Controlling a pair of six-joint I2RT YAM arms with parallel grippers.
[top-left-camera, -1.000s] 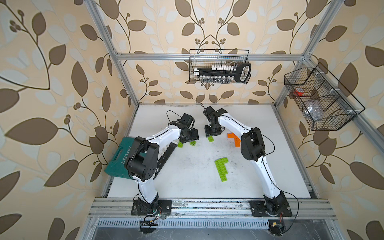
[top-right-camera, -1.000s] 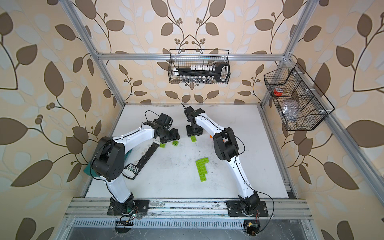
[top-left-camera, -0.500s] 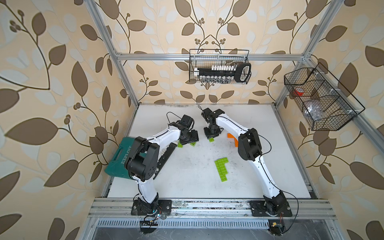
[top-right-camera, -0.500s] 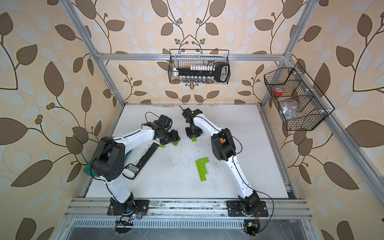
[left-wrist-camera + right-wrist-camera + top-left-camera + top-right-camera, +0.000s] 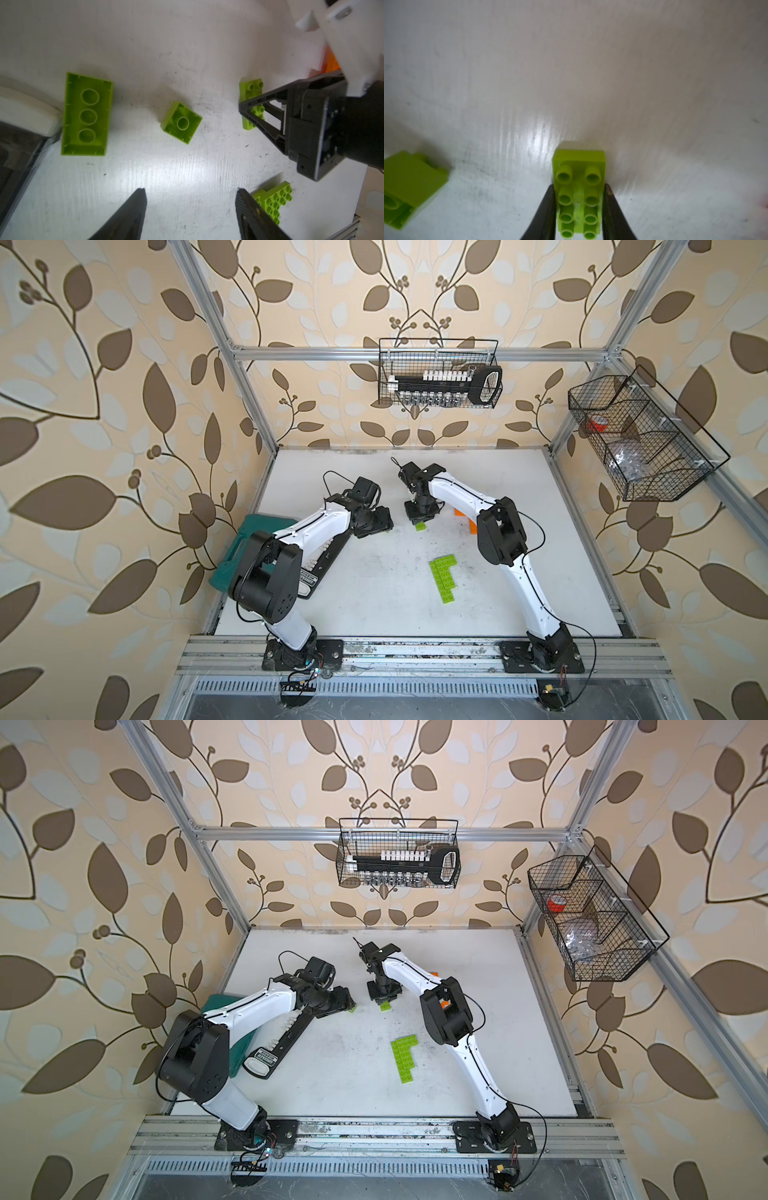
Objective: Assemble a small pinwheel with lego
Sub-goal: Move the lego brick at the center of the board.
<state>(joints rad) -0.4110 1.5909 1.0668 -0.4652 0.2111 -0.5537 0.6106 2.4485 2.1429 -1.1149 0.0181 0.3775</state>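
Between the fingers of your right claw (image 5: 579, 187) sits a lime-green oblong studded plastic brick (image 5: 579, 199), studs up. It is pinched by both long sides at the far middle, probably so it lifts level for pressing on. Your left claw (image 5: 190, 191) hangs wide and empty over the white surface (image 5: 374, 605), facing an upturned small lime-green square brick (image 5: 181, 122). Nearer lies the L-shaped lime-green assembly (image 5: 444, 578).

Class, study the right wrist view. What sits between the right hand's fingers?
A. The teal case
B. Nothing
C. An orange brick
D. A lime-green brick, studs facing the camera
D: the right hand has its fingers against both long sides of a lime-green oblong brick, studs showing.
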